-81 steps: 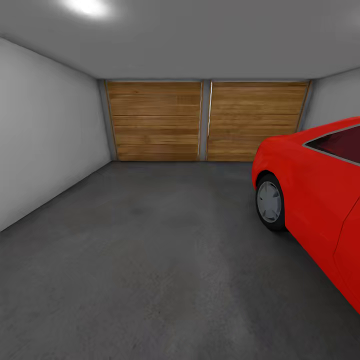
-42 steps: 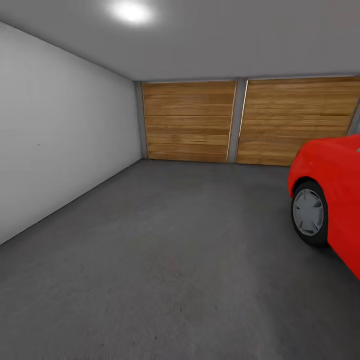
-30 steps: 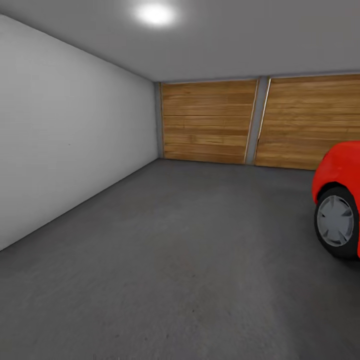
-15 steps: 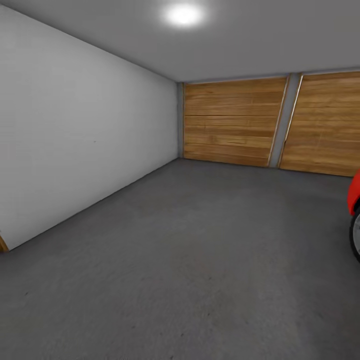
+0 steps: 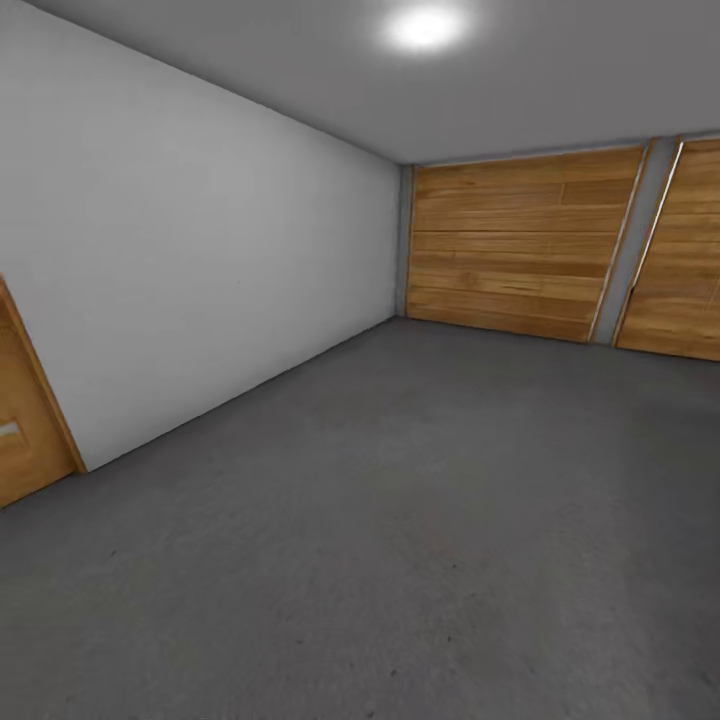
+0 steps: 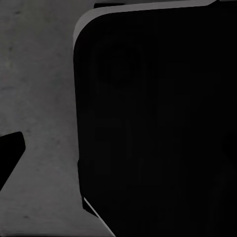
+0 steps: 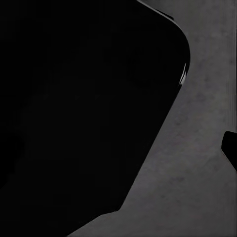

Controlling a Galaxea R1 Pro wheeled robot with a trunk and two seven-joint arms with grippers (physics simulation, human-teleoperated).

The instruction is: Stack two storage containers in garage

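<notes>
The head view looks into the garage: a dark grey concrete floor (image 5: 400, 520), mottled and faintly speckled, runs back to two wooden slatted doors (image 5: 515, 255) made of horizontal planks in warm honey tones, with a pale grey post (image 5: 630, 255) between them. A plain white wall (image 5: 200, 260), smooth and matte, runs along the left side of that view, and a slice of a wooden door (image 5: 25, 420) with a wood-toned frame shows at its near end. The ceiling (image 5: 560, 70) is flat grey, with one soft round light (image 5: 425, 27) glowing in it.

In the left wrist view, a large black rounded-corner body (image 6: 158, 123) with a thin grey edge sits close to the camera, smooth and featureless; beside it lies the same mottled grey concrete, and a small dark wedge (image 6: 9, 155) pokes in at the picture's edge. The right wrist view has a similar black rounded mass (image 7: 84, 113) with a small bright glint on its curved corner, concrete beyond it, and a small dark tip (image 7: 230, 145) at the margin.

Whether either gripper is spread or closed cannot be told, since the fingers are not clearly shown. Where the storage containers lie relative to either gripper cannot be told from these pictures; under both wrists there is bare-looking concrete.
</notes>
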